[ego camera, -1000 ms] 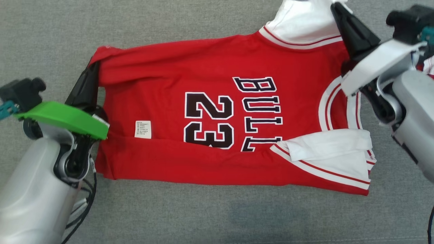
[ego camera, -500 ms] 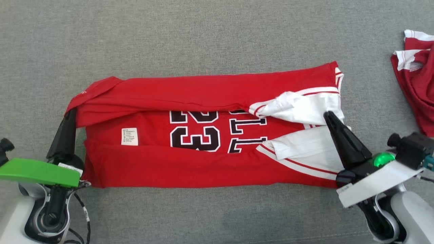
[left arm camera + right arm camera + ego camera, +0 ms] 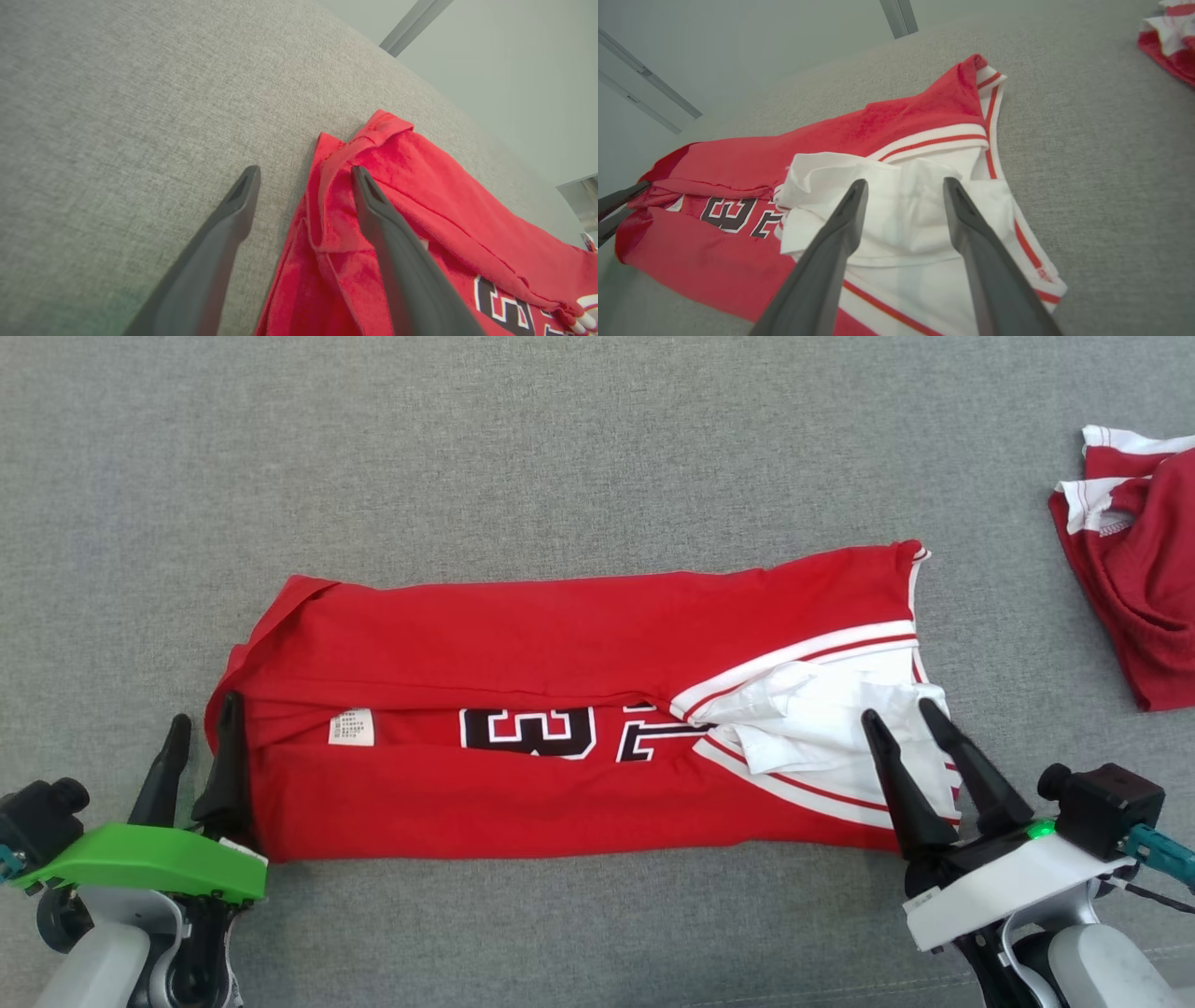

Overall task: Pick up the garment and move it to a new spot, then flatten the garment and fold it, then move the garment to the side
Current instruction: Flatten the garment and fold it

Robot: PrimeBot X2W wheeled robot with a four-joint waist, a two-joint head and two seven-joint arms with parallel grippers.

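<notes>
The bench (image 3: 560,448), covered in grey cloth, carries everything here. The garment (image 3: 523,644), a red jersey with white trim, lies across the middle of it as a long narrow band. Its far long side is folded over toward the near one, so only a strip of the black number (image 3: 527,732) shows between the two flaps. A second red garment (image 3: 1139,616) lies crumpled well apart from it, beyond its shoulder end, and I judge it has no part in this step.

The left end effector (image 3: 205,709) stands at the hem end of the garment with its fingers spread and grasping nothing. In the left wrist view one finger (image 3: 233,210) is over bare bench just beside the hem and the other (image 3: 373,205) lies on the red edge. The right end effector (image 3: 897,709) is at the shoulder end, also released, with its two fingers apart over the white sleeve (image 3: 822,709) and no cloth between them. This sleeve is bunched, not flat. The small white label (image 3: 351,727) lies near the hem end, at the edge of the upper flap.

In my judgement the step in hand is the folding, with the lengthwise folds laid down. The next move probably calls for a crosswise fold. One end must be gripped through all layers and carried over to the other end without opening the flaps. The bunched sleeve may need smoothing first, otherwise it can make the fold thick and uneven.
</notes>
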